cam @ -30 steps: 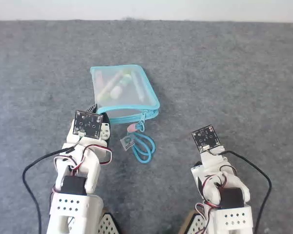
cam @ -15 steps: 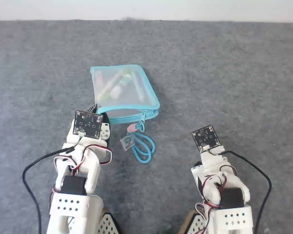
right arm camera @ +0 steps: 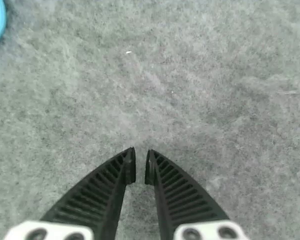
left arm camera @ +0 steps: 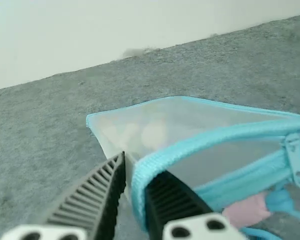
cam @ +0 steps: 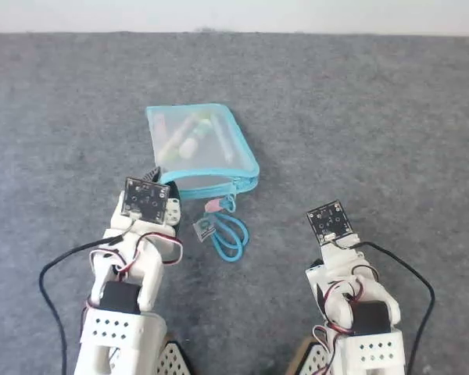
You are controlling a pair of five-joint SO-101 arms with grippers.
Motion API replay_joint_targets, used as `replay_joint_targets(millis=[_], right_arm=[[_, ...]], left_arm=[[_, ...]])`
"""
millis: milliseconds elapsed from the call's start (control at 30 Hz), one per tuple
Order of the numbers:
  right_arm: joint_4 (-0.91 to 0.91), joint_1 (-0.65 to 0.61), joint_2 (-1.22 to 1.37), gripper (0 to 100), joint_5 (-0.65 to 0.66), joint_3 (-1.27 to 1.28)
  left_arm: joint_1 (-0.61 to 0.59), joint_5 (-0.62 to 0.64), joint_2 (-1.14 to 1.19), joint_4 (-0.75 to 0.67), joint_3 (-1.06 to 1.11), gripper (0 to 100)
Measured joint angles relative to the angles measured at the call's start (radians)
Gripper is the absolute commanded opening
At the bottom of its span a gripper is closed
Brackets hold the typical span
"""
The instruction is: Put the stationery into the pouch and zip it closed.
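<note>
Left gripper (left arm camera: 137, 172) is clamping the pouch (left arm camera: 190, 125) by its teal edge; stationery (cam: 189, 134) is sitting inside, zip (cam: 233, 186) still open. Right gripper (right arm camera: 140, 166) is hovering over carpet (right arm camera: 215, 75), jaws together, empty.

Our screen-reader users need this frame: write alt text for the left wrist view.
The left gripper pinches, between black ribbed fingers, the turquoise-trimmed edge of a clear plastic pouch lying on grey carpet. Pale stationery shows faintly inside; a small pink tag lies beside it.

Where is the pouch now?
High view: on the grey mat left of centre lies the pouch, near edge pinched in the left gripper, blue cord beside it.
</note>
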Motion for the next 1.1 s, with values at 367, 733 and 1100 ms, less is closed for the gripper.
replay_joint_targets(millis=[367,733,1100], right_arm=[[0.000,0.000,0.000,5.0,0.000,0.000],[0.000,0.000,0.000,5.0,0.000,0.000],[0.005,0.000,0.000,5.2,0.000,0.000]], left_arm=[[0.155,-0.008,-0.002,0.000,0.055,1],[0.043,-0.006,-0.002,0.000,0.057,1],[0.008,0.002,-0.002,0.000,0.057,1]])
